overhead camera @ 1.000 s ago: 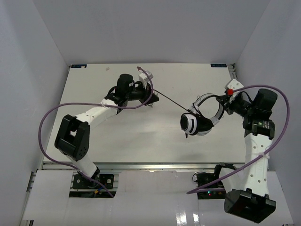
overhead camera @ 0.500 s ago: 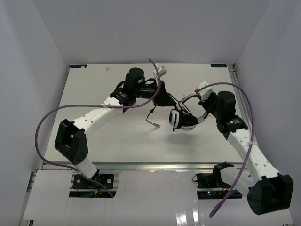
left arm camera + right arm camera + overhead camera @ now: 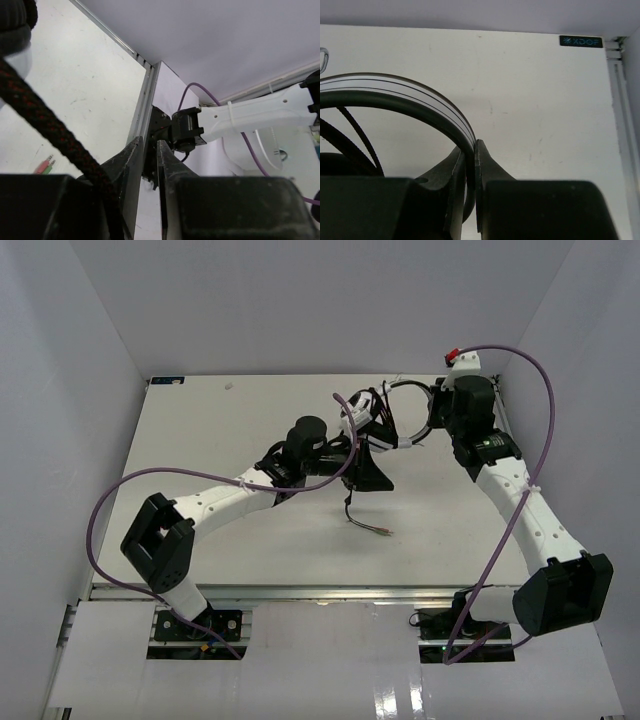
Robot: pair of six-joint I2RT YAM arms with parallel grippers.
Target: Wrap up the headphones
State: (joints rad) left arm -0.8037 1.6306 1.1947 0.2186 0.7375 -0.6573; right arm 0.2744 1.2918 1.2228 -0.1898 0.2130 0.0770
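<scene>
The headphones (image 3: 385, 418) hang above the back of the table, cups towards the left arm. My right gripper (image 3: 424, 420) is shut on their black-and-white headband (image 3: 420, 100), pinched between its fingertips (image 3: 471, 146). The dark braided cable (image 3: 45, 130) runs over my left gripper's left finger and loosely between the jaws. My left gripper (image 3: 378, 478) sits just under the cups, its jaws a narrow gap apart (image 3: 150, 150) with the cable loose between them. The cable drops slack to the table (image 3: 350, 508), ending in small pink and green plugs (image 3: 383, 531) (image 3: 45, 165).
The table's right metal rail (image 3: 142, 100) and the right arm's base motor (image 3: 182, 132) lie ahead of my left fingers. White walls close in the back and both sides. Purple arm cables (image 3: 530, 420) loop over the right side.
The right arm has carried the headphones from mid-table to the back. The left gripper followed to the right, opened a little and loosened its hold on the cable; the once-taut cable now hangs slack.
</scene>
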